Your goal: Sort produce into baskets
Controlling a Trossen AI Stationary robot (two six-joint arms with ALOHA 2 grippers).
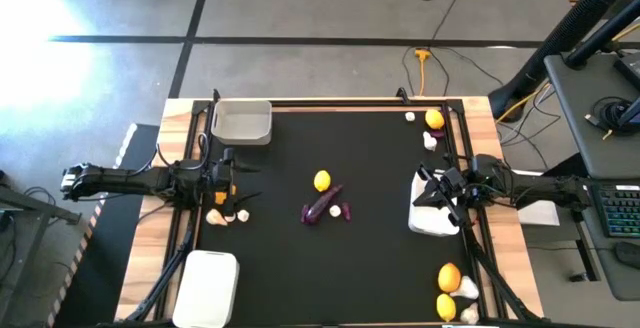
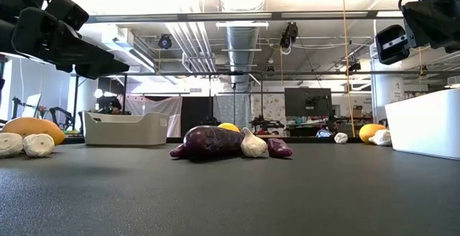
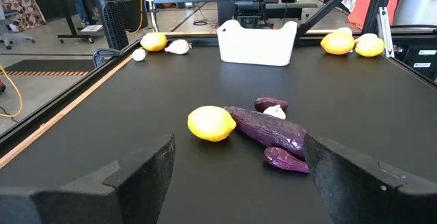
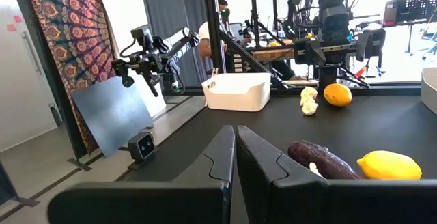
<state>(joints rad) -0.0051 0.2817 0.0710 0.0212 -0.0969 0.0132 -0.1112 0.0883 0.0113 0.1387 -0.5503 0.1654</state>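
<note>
High view: we count three baskets, one at upper left point(image 1: 241, 123), one at lower left point(image 1: 207, 288) and one at right of centre point(image 1: 431, 211), none visibly holding produce, while a citrus point(image 1: 321, 180) and a large eggplant point(image 1: 322, 206) lie loose at centre and more fruit and bulbs sit at the frame's corners, so we judge sorting barely begun. Left wrist view: the left gripper point(image 3: 239, 173) stands wide and empty, facing the centre pile. Right wrist view: the right gripper point(image 4: 235, 157) is closed on nothing.
</note>
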